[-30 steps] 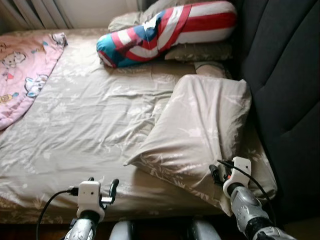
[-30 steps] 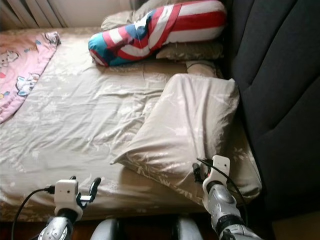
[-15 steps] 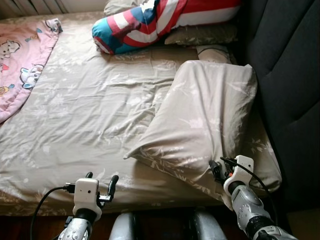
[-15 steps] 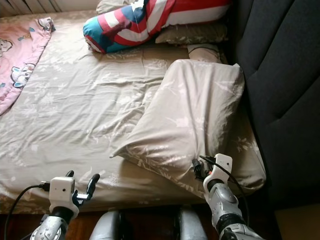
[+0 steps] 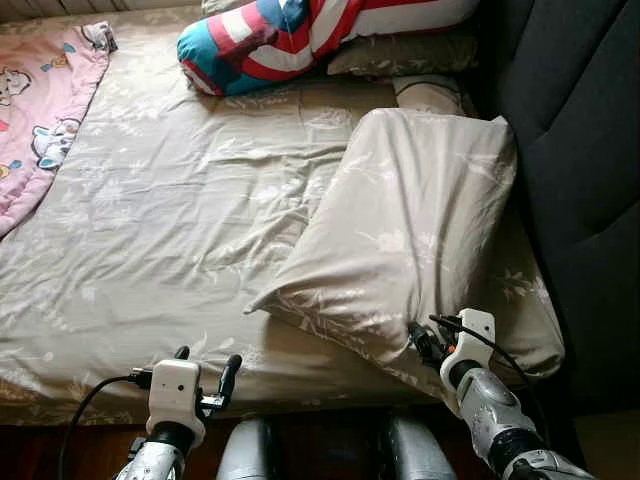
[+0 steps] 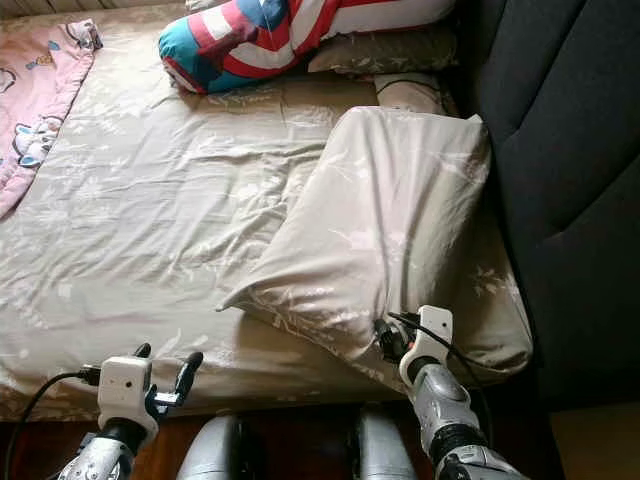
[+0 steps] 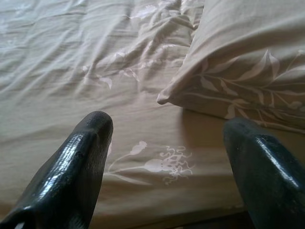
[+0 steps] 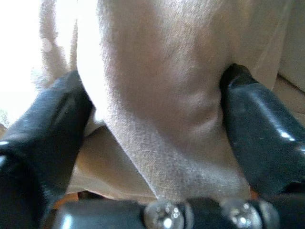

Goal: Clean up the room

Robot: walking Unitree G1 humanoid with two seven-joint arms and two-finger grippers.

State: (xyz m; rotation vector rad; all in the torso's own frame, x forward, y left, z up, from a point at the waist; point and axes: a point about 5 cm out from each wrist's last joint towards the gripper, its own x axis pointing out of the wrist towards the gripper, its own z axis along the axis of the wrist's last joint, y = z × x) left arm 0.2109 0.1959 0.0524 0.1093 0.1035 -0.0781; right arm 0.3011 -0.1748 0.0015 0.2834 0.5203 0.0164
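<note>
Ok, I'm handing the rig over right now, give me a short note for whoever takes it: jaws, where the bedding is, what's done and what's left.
Right gripper: jaws open around a fold at the near corner of the beige pillow.
Left gripper: jaws open, holding nothing, over the near edge of the bed sheet.
The pillow lies askew beside the dark headboard. A striped bolster sits on another pillow at the far end; a pink blanket is bunched at the far left.
Done: right jaws placed around the pillow's fold.
Left: probably set the pillow straight by the headboard, smooth the wrinkled sheet, deal with the blanket.
</note>
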